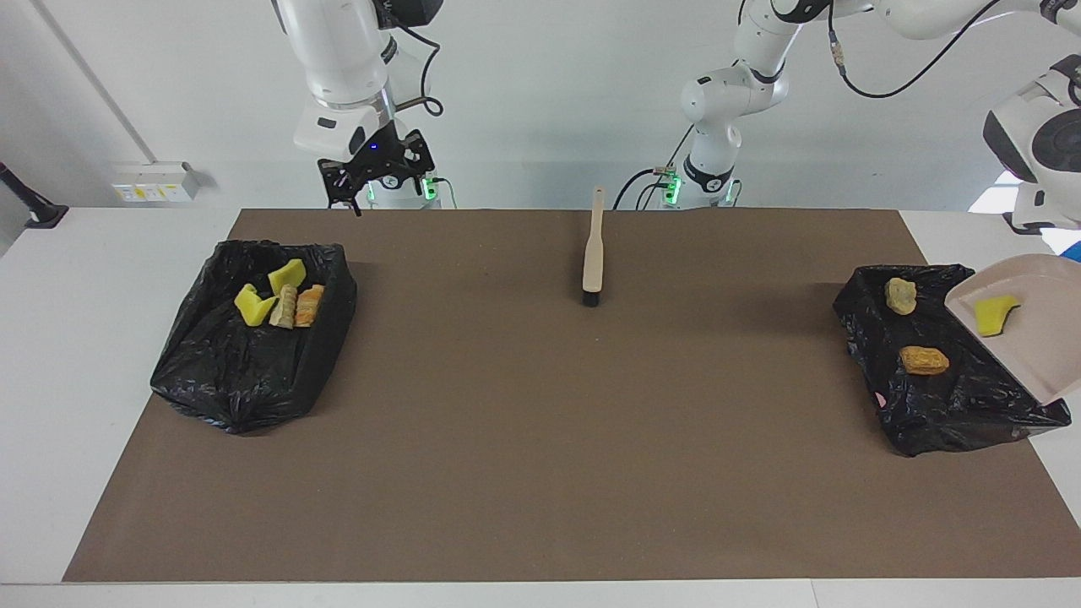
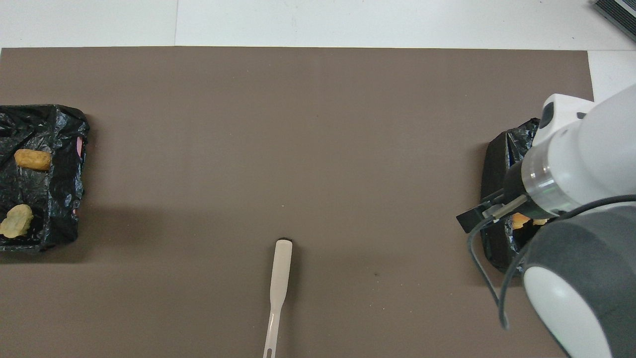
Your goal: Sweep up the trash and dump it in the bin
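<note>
The beige dustpan [image 1: 1026, 333] hangs tilted over the black-bagged bin [image 1: 937, 397] at the left arm's end, held up from under the left arm's wrist [image 1: 1034, 143]. The left gripper itself is cut off by the edge of the view. One yellow sponge piece [image 1: 995, 314] of the trash lies on the pan. A pale wad [image 1: 900, 295] and an orange-brown lump [image 1: 924, 361] lie in that bin. My right gripper [image 1: 376, 173] hangs open and empty high over the mat, close to the second bin [image 1: 245, 380]. That bin holds several scraps [image 1: 280, 306].
The beige brush [image 1: 594, 253] with black bristles lies on the brown mat [image 1: 540, 439] midway between the arms, handle toward the robots. From overhead the right arm's body [image 2: 576, 199] covers most of the bin at its end.
</note>
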Controlling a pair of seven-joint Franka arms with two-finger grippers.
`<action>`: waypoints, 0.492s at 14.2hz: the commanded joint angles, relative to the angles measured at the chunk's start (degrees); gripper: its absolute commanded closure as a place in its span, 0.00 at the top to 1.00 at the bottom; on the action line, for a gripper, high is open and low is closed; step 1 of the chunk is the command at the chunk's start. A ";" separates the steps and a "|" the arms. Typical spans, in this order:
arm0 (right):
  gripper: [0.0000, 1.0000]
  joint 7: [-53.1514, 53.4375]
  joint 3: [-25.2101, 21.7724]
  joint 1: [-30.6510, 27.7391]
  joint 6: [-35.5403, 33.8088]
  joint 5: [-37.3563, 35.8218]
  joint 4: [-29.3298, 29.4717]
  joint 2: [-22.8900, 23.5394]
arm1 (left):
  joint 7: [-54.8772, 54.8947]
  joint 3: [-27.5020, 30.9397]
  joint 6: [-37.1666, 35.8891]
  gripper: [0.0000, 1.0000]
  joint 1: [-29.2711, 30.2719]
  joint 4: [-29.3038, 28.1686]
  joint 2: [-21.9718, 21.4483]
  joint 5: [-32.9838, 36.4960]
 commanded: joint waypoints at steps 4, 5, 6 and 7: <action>1.00 -3.25 0.94 -10.15 -0.01 -2.07 2.35 0.42 | -4.17 0.74 -17.86 0.00 -7.28 1.90 0.37 7.29; 1.00 -3.16 0.94 -11.82 0.60 -2.08 2.35 0.42 | -4.72 0.74 -19.13 0.00 -7.38 1.99 0.45 6.95; 1.00 -3.25 1.02 -13.41 1.82 -2.08 2.26 0.42 | -4.73 0.74 -19.05 0.00 -7.04 2.60 0.88 6.95; 1.00 -3.33 1.11 -14.64 3.05 -1.99 2.26 0.42 | -4.73 0.74 -19.05 0.00 -6.60 4.87 1.58 6.86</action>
